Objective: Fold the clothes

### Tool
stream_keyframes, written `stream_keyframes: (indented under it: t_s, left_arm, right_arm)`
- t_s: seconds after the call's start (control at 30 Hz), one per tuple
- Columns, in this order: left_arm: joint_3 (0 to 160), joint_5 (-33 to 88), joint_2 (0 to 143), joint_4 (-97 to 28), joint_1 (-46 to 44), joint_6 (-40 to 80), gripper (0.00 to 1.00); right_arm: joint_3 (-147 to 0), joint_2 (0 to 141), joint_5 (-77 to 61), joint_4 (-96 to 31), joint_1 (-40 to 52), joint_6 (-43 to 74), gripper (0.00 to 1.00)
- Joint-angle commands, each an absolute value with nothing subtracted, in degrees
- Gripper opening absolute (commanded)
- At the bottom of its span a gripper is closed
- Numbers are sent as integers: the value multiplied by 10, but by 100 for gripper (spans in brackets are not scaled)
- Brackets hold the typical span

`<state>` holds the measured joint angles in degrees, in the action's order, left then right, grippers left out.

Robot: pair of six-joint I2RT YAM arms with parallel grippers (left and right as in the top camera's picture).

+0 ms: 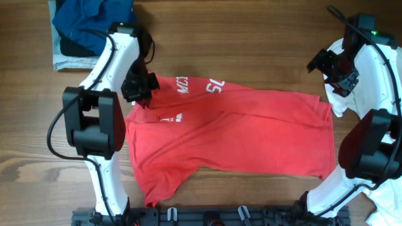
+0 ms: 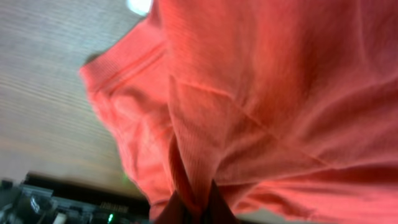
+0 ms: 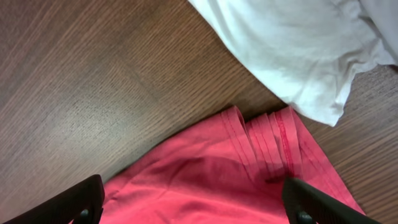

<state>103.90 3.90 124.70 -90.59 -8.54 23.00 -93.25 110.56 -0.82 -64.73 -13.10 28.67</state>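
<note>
Red T-shirt (image 1: 232,132) lying spread across mid-frame on the worktop (image 1: 251,37). Left jaws pinching its cloth near upper left; right jaws hanging spread over the bunched right edge. Judging: right should be gripping before any lifting, avoiding sag.

1. Free to pass over bare table (image 1: 251,37) up top, beside blue clothes pile (image 1: 88,25).
2. Blocked in the middle by red T-shirt (image 1: 251,125).
3. Tight at its right edge, white shirt (image 3: 298,50) just beside.
</note>
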Motion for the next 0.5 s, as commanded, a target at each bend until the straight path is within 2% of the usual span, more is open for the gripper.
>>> stream_keyframes:
  t_s: [0.0,0.03,0.07,0.13,0.2,0.27,0.3,0.33,0.37,0.4,0.43,0.47]
  left_arm:
    - [1067,32,1227,-934,-54,215,4]
    - [1067,13,1227,-940,-47,215,6]
    - [1066,12,1227,-944,-43,214,28]
    - [1066,-14,1227,-946,-41,214,37]
    - [1066,-20,1227,-945,-41,214,42]
    - [1067,-41,1227,-928,-41,215,43]
    - [1068,-28,1226,-924,-41,215,41]
    - [1069,-2,1224,-921,-44,214,34]
    - [1069,24,1223,-912,-51,202,28]
    - [1069,50,1223,-896,-62,188,27]
    - [1068,68,1224,-877,-75,171,27]
    - [1068,75,1224,-856,-95,169,18]
  right_arm:
    - [-933,1102,-15,-649,-129,280,92]
    - [-933,1102,-15,-650,-129,280,92]
    - [-933,1102,-15,-651,-129,280,92]
    - [-933,1102,-15,-654,-129,280,92]
    - [-933,1102,-16,-662,-129,280,92]
    - [-933,1102,-90,-669,-125,204,92]
    - [-933,1102,-156,-670,-117,153,91]
    - [-933,1103,-182,-672,-106,140,87]
    - [-933,1103,-187,-681,-86,133,80]
    - [-933,1102,-187,-689,-63,124,68]
    - [-932,1103,-179,-695,-39,120,51]
    - [-929,1102,-144,-691,-6,137,33]
